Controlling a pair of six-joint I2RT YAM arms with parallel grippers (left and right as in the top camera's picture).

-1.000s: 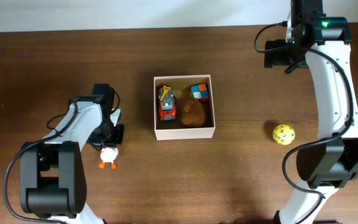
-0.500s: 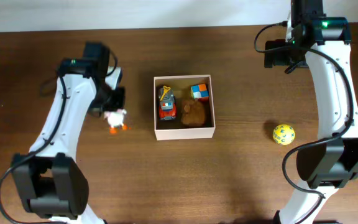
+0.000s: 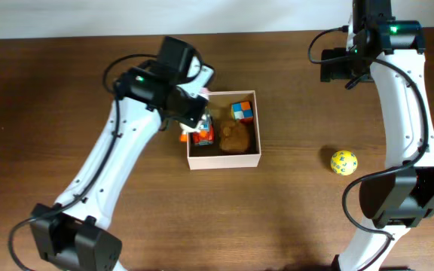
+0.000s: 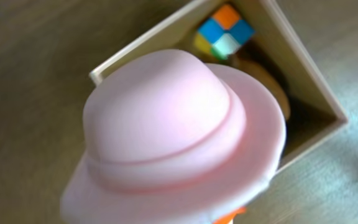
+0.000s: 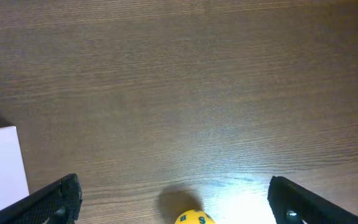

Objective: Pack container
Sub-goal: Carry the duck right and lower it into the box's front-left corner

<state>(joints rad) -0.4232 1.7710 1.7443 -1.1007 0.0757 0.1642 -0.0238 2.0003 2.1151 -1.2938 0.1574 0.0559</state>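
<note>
The container, a square white-walled box, sits mid-table and holds a red toy truck, a brown plush and a colourful cube. My left gripper hangs over the box's left wall, shut on a small duck toy with orange feet. In the left wrist view the duck's pink hat fills the frame and hides my fingers; behind it show the container's rim and the cube. My right gripper is open at the back right, well apart from the box.
A yellow ball lies on the brown wooden table to the right of the container; it also shows at the bottom of the right wrist view as the ball between the open fingers. A white corner of the container is at that view's left.
My left arm has lifted the duck toy from the table at the left and carried it right, up to the container's left wall. The right arm has not moved.
</note>
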